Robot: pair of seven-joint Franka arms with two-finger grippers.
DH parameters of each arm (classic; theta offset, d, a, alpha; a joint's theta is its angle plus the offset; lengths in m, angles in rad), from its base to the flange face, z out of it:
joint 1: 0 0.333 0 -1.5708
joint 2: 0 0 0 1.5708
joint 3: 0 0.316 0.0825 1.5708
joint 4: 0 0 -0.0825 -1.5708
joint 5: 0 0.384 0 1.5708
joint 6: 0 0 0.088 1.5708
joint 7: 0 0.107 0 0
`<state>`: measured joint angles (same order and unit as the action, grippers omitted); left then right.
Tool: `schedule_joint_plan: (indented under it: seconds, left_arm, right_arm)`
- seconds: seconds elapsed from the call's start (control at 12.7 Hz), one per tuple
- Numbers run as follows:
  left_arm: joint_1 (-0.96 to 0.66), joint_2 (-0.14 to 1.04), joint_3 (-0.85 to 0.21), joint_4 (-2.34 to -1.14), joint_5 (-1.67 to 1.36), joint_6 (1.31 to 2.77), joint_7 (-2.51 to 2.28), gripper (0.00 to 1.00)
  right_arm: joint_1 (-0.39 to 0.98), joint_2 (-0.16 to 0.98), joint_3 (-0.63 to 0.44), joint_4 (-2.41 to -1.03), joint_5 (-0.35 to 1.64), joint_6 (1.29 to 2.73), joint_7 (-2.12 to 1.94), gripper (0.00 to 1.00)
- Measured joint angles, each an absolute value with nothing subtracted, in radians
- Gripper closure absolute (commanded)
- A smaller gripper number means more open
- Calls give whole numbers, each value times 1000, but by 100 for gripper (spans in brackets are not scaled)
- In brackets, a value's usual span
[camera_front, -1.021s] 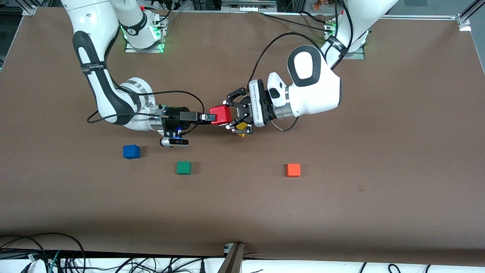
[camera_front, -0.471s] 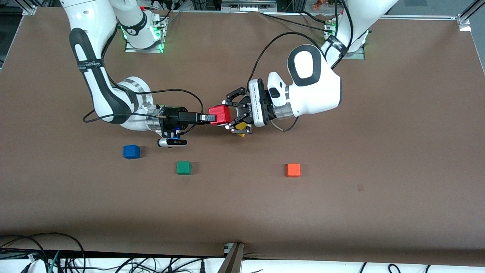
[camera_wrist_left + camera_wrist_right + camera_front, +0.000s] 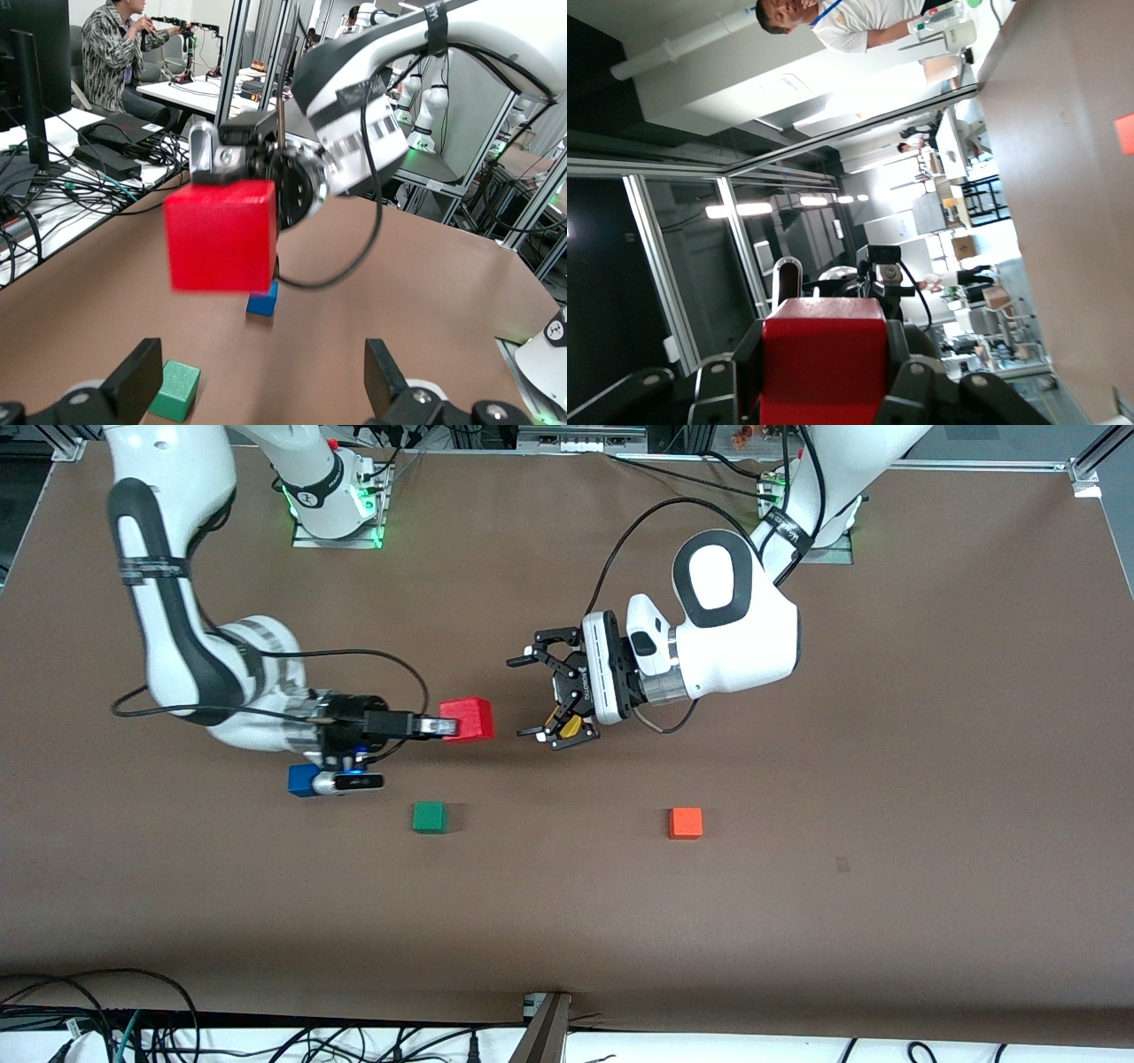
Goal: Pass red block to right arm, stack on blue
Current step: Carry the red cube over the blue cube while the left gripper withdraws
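The red block (image 3: 467,719) hangs above the table with my right gripper (image 3: 454,726) shut on it. My left gripper (image 3: 523,698) stands open a short gap away from the block, nothing between its fingers (image 3: 135,387). In the left wrist view the red block (image 3: 221,235) is held up by the right gripper (image 3: 232,158), with the blue cube (image 3: 262,304) on the table below it. In the front view the blue cube (image 3: 301,779) is partly hidden under the right wrist. The right wrist view is filled low down by the red block (image 3: 824,363).
A green cube (image 3: 430,817) lies nearer to the front camera than the held block. An orange cube (image 3: 686,823) sits toward the left arm's end. A yellow cube (image 3: 574,727) shows partly under the left gripper. The brown table (image 3: 797,921) spreads around them.
The left gripper has opened and let go of the red block. The right arm has carried the block away toward its own end, to near the blue cube.
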<state>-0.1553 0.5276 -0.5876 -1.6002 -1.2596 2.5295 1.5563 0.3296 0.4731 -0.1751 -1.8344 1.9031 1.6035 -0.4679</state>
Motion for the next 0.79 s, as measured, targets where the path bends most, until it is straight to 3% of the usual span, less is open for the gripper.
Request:
schedule_joint_plan:
  seconds: [0.24,0.79]
  left_arm:
    - [-153,522,-587,-1600,-1260,2516,1475,0]
    - [-131,520,-576,-1635,-1156,2507,1413,0]
  right_arm:
    - [312,473,-291,-1794,1694,1536,-457,100]
    - [237,466,-386,-1677,990,1596,-451,100]
